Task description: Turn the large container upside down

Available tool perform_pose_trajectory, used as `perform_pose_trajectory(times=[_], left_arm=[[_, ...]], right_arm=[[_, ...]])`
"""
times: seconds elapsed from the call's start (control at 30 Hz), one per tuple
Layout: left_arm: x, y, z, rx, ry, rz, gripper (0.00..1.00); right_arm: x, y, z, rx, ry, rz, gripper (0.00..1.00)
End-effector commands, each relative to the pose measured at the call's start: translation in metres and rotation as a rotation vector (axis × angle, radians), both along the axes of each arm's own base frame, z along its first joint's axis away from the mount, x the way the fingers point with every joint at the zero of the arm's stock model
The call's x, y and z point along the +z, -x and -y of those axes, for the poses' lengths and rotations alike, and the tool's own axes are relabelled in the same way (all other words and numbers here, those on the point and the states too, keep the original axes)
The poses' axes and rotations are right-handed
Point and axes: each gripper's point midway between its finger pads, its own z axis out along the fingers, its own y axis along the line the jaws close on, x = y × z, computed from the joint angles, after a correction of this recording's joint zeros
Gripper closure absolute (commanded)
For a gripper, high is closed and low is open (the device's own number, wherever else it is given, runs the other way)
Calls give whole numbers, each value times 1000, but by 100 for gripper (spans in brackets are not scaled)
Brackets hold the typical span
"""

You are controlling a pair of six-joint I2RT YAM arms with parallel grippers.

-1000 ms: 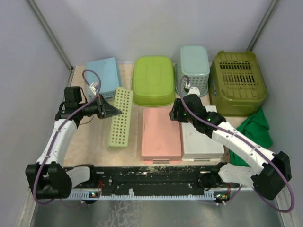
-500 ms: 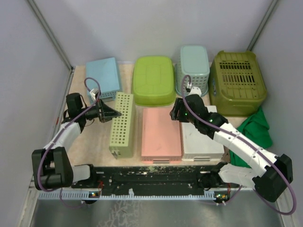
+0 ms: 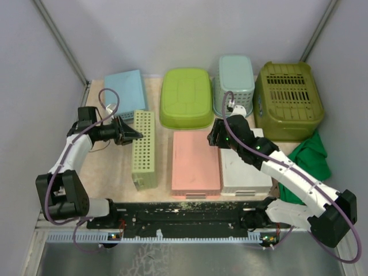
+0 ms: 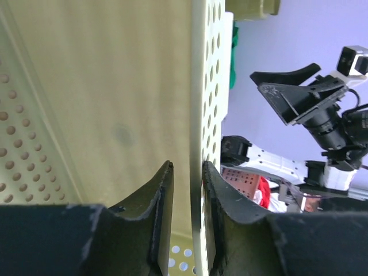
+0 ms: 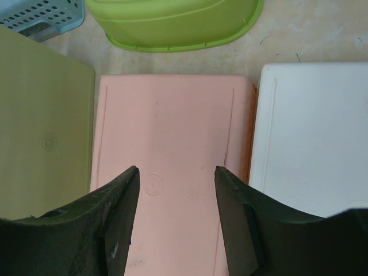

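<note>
Container (image 3: 143,150) stands on edge, long axis near-to-far.

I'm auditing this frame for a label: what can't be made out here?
- Left wrist: whether the fingers touch the perforated bin; too close up.
- Top: white bin, far end under right arm.
- Right wrist: perforated bin cut off by left edge.
- Top: cloth partly behind right arm.

The pale green container (image 4: 103,103) at the left gripper (image 4: 187,168) is dull plastic pierced with round holes. Below the right gripper (image 5: 177,172) the pink container (image 5: 172,132) is smooth matt plastic; ahead of it, the lime tub (image 5: 172,23) looks faintly glossy.
</note>
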Motion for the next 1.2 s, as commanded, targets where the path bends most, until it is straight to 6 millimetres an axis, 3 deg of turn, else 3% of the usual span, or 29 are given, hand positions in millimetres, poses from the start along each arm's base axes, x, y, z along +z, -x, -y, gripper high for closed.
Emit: perform_pose_trajectory(times=[0.0, 0.27, 0.4, 0.5, 0.73, 0.83, 0.9, 0.97, 1.07, 1.17], left_arm=[[-61, 5, -42, 102, -360, -113, 69], [-62, 3, -51, 131, -425, -101, 69], [-66, 3, -61, 164, -491, -113, 45], [-56, -1, -67, 190, -525, -90, 35], [-10, -12, -72, 233, -554, 55, 32], [5, -10, -73, 243, -563, 85, 31], [12, -9, -70, 236, -547, 100, 32], [14, -8, -67, 230, -534, 103, 33], [19, -4, -61, 214, -501, 108, 42], [25, 3, -51, 188, -443, 114, 49]], right_arm=[[23, -7, 3, -23, -28, 66, 45], [23, -10, -2, -11, -30, 63, 45], [22, -11, -3, -8, -29, 58, 45], [21, -11, -4, -6, -28, 55, 45], [22, -12, -11, 12, -48, 52, 45], [28, -10, -37, 80, -127, 50, 45], [36, -7, -66, 149, -170, 65, 45], [32, -1, -101, 223, -163, 53, 45], [31, 7, -145, 316, -200, 29, 45], [30, 12, -165, 361, -245, 15, 46]])
